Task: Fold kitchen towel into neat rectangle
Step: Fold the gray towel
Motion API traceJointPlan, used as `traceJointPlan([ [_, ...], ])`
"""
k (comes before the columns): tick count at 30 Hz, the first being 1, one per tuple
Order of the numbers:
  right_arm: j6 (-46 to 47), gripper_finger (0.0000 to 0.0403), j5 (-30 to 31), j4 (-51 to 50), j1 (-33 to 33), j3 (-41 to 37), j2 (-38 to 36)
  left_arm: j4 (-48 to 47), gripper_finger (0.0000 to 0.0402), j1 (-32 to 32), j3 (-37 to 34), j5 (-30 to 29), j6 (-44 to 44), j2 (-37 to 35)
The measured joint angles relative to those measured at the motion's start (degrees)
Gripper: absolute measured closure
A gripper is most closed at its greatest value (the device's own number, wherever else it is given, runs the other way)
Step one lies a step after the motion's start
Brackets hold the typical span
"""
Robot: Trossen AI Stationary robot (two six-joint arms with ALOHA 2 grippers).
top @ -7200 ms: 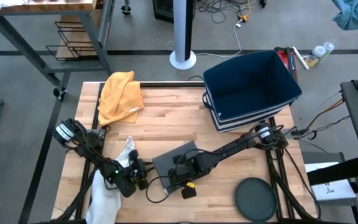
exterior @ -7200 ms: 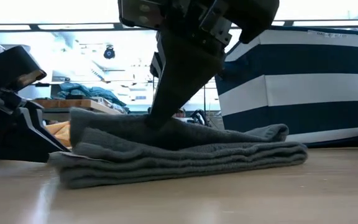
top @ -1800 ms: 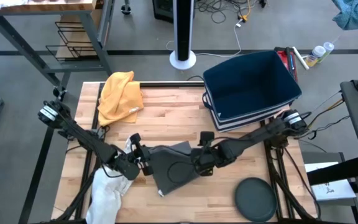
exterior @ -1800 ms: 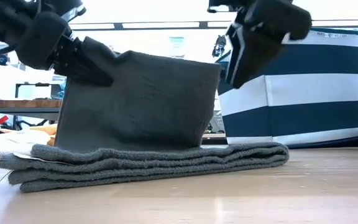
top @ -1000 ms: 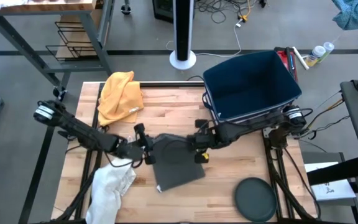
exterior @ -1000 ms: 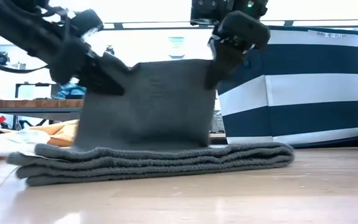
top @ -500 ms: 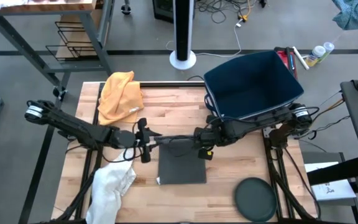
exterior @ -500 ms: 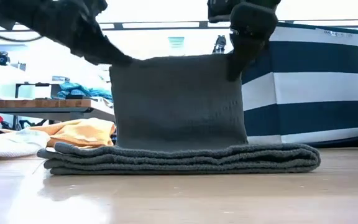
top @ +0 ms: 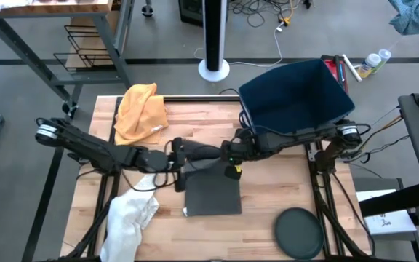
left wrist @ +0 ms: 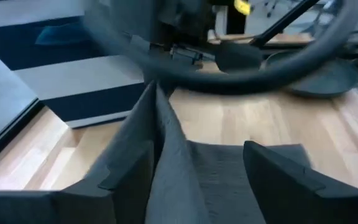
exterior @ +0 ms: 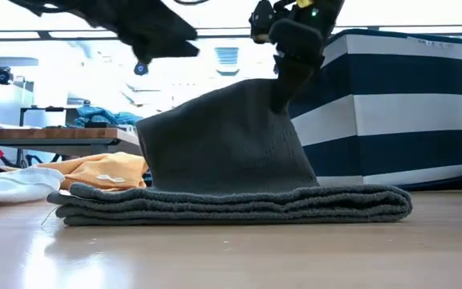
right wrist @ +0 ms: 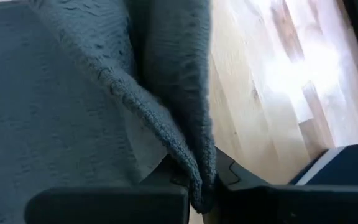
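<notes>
A dark grey kitchen towel (top: 213,195) lies folded in a flat stack (exterior: 231,205) on the wooden table. Its top flap (exterior: 223,144) stands up from the stack's far side. My right gripper (exterior: 281,95) is shut on the flap's right upper corner. The flap's left upper corner (exterior: 147,128) sags free. My left gripper (exterior: 167,36) hovers open above that corner. In the left wrist view its fingers (left wrist: 278,180) stand either side of the flap's ridge (left wrist: 166,143) without touching it. My right gripper pinches the raised flap's upper corner (right wrist: 199,177) between its two fingers, along the cloth's edge. One layer or several, I cannot tell. The fingers slant down from above and from the table's right. The flap hangs below them, sloping down to its free corner, its foot on the stack.
A navy and white striped bin (top: 293,102) stands at the far right, close behind my right arm. A yellow cloth (top: 140,109) lies at the far left and a white cloth (top: 129,218) at the near left. A dark round disc (top: 300,233) sits at the near right.
Both grippers have drawn the flap toward the table's far edge, and the stack has turned square to the table. My left gripper has then opened, let go of its corner and risen. That corner has sagged, while the right one stays held up.
</notes>
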Motion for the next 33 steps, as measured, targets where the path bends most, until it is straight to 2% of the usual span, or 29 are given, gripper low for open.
traceJointPlan([
  [6,-3.7,0.04,-1.6,0.2,-0.4,0.0,0.0,-1.6,0.0153,3.4,8.6,0.4,3.7,10.4],
  [9,-4.9,0.04,-1.6,0.1,0.1,0.0,-0.1,-5.6,0.0153,5.8,12.7,4.5,5.9,14.4],
  [15,-8.2,0.04,-1.5,0.2,0.7,0.0,-0.1,-6.5,0.0157,8.9,17.7,13.0,11.1,20.0],
  [19,-9.3,0.04,-1.4,0.3,0.8,-0.1,-0.1,-7.9,0.0154,9.5,20.0,12.6,14.1,21.4],
  [25,-10.1,0.04,-1.4,0.3,1.1,-0.3,-0.1,-12.0,0.0148,9.5,22.6,5.8,19.9,21.3],
  [27,-10.7,0.04,-1.4,0.4,1.2,-0.3,-0.1,-12.8,0.015,9.7,22.8,5.5,21.4,21.1],
  [29,-11.2,0.04,-1.4,0.4,1.4,-0.3,-0.1,-13.4,0.0153,10.3,22.8,6.9,21.3,21.1],
  [33,-11.4,0.04,-1.4,1.0,1.6,-0.4,0.0,-14.7,0.0161,12.8,22.7,14.1,17.5,21.6],
])
